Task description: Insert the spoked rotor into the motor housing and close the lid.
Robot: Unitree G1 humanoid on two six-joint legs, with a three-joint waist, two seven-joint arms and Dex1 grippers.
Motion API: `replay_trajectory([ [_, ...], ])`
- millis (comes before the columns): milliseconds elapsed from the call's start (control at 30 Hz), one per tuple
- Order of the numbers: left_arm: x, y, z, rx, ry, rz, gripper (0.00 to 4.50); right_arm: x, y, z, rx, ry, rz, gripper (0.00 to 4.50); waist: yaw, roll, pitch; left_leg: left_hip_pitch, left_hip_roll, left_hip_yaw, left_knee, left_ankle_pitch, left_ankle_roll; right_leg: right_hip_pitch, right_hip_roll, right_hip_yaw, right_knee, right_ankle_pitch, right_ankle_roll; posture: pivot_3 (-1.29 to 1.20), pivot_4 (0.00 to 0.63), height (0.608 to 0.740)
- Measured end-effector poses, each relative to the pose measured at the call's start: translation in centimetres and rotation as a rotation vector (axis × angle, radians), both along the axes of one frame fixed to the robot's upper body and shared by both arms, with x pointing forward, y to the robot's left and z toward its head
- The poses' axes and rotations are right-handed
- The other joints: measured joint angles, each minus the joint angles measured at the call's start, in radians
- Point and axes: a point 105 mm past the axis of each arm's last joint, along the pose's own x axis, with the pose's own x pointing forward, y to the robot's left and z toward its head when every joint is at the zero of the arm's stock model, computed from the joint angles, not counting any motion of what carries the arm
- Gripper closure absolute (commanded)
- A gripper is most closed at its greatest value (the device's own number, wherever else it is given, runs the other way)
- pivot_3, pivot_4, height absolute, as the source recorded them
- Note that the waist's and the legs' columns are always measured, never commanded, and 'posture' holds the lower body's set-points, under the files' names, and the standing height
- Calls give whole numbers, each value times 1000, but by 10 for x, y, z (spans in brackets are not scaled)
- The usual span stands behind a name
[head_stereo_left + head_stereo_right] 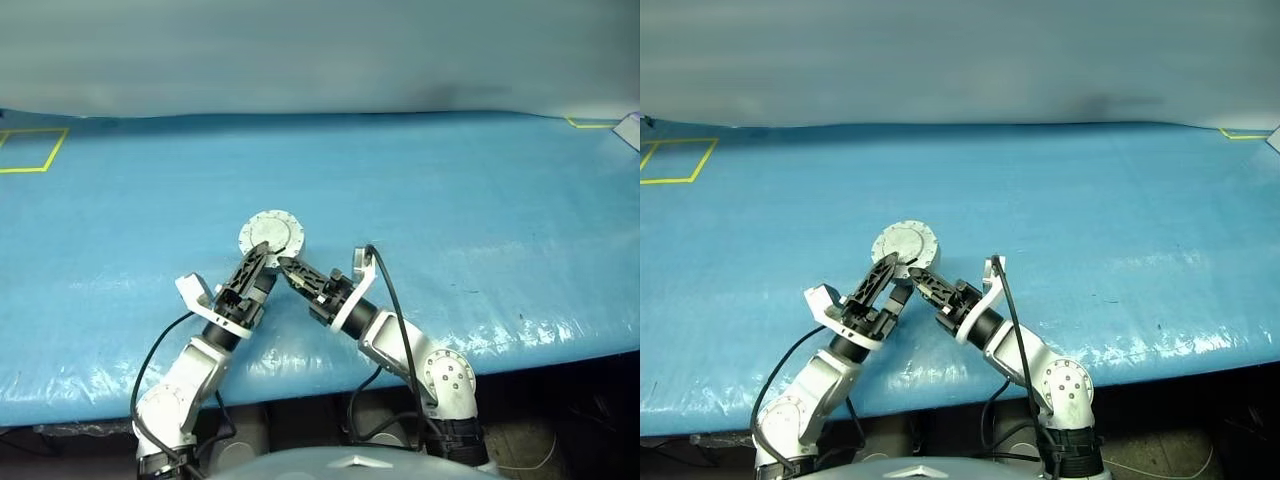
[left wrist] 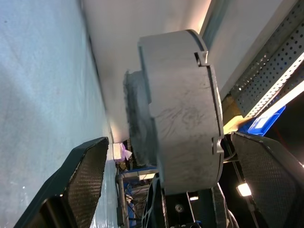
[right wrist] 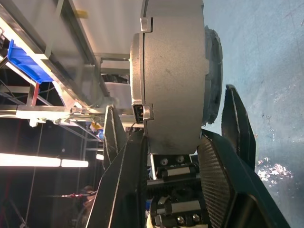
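Nearest the robot, both arms rise from the near edge of the blue table (image 1: 480, 200) and meet over it. The right gripper (image 3: 171, 142) has its jaws pinching the motor housing (image 1: 271, 235) by the flat faces, one finger on each side of the grey puck, holding it level above the blue surface. The left gripper (image 1: 258, 262) comes in from the other side with its jaws spread wide; the housing sits between its fingers (image 2: 85, 175) without visibly touching them. The lid (image 2: 209, 95) lies closed against the housing body, a thin seam running around the rim. Farther back, yellow tape (image 1: 35, 150) marks a square at the table's far left corner.
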Motion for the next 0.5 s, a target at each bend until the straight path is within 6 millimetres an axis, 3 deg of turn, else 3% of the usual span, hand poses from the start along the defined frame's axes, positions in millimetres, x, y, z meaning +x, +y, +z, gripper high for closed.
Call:
replay_trajectory([
  [33, 1, -1, 1, -3, -4, 1, 0, 0, 0, 0, 0, 0, 0, 3299, 0, 0, 0, 0, 0, 0, 0, 0, 0, 0, 0, 0, 0, 0, 0, 0, 150, 740],
  [133, 8, -2, 1, -8, 5, 16, 585, 0, 0, 0, -2, 0, -1, 3299, 0, 0, 0, 0, 0, 0, 0, 0, 0, 0, 0, 0, 0, 0, 0, 0, 150, 740],
  [267, 11, -1, -4, -4, 32, 28, 1907, 0, -2, -3, -14, 4, -9, 3299, 0, 0, 0, 0, 0, 0, 0, 0, 0, 0, 0, 0, 0, 0, 0, 0, 150, 740],
  [500, 11, -1, -6, 0, 52, 31, 2038, 1, -4, -5, -34, -17, -19, 3299, 1, 0, 0, 0, 0, 0, 0, 0, 0, 0, 0, 0, -1, 0, 0, 0, 150, 740],
])
